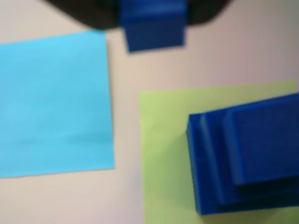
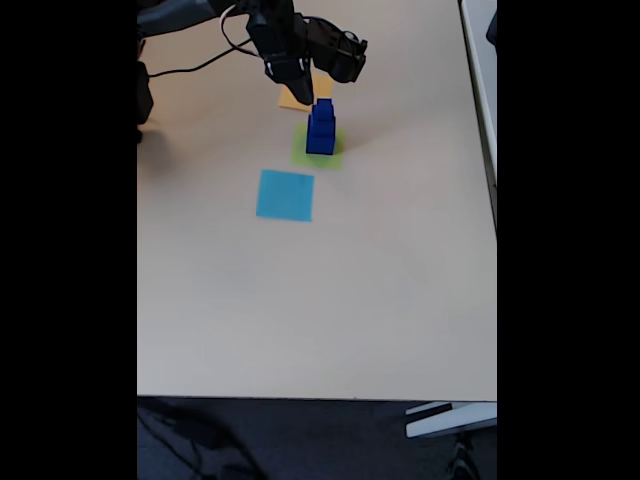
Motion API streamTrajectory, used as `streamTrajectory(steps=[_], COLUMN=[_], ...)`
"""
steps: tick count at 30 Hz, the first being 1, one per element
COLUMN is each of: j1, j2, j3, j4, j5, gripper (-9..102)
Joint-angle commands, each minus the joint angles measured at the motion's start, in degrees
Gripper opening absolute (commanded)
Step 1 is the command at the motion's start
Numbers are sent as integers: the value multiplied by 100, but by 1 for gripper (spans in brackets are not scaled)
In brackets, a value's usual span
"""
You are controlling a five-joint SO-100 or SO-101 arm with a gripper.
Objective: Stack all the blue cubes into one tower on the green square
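A: Where are the blue cubes?

B: In the wrist view a stepped stack of blue cubes (image 1: 247, 158) sits on the green square (image 1: 161, 154), toward its right part. Three tiers show, each narrower than the one below. In the fixed view the same stack (image 2: 321, 132) stands upright on the green square (image 2: 303, 155).

A: And the fourth one?

B: A small blue cube (image 1: 153, 25) is at the top edge of the wrist view, set between the dark parts of the claw (image 1: 153, 9). It is over bare worktop (image 1: 243, 51), apart from the stack.

A: So the claw is gripping it?

B: It looks clamped on that small cube from both sides, though the picture is blurred. In the fixed view the claw (image 2: 311, 95) hangs just above the top of the stack, and the small cube is too tiny to make out there.

A: What else lies around?

B: A light blue square (image 1: 53, 105) left of the green one in the wrist view, with a strip of worktop between them. In the fixed view an orange-yellow square (image 2: 292, 98) lies beyond the green one, partly under the arm.
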State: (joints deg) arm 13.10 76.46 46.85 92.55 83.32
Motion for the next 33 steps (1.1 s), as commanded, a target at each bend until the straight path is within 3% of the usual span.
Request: streamTrajectory(steps=[1,14,33], j1=[-53,-229,-448], j2=[431,290,246], j3=[-281,492,1143], j4=[-352,-1239,-1696], j5=[88,-105,-70], gripper=[0,0,0])
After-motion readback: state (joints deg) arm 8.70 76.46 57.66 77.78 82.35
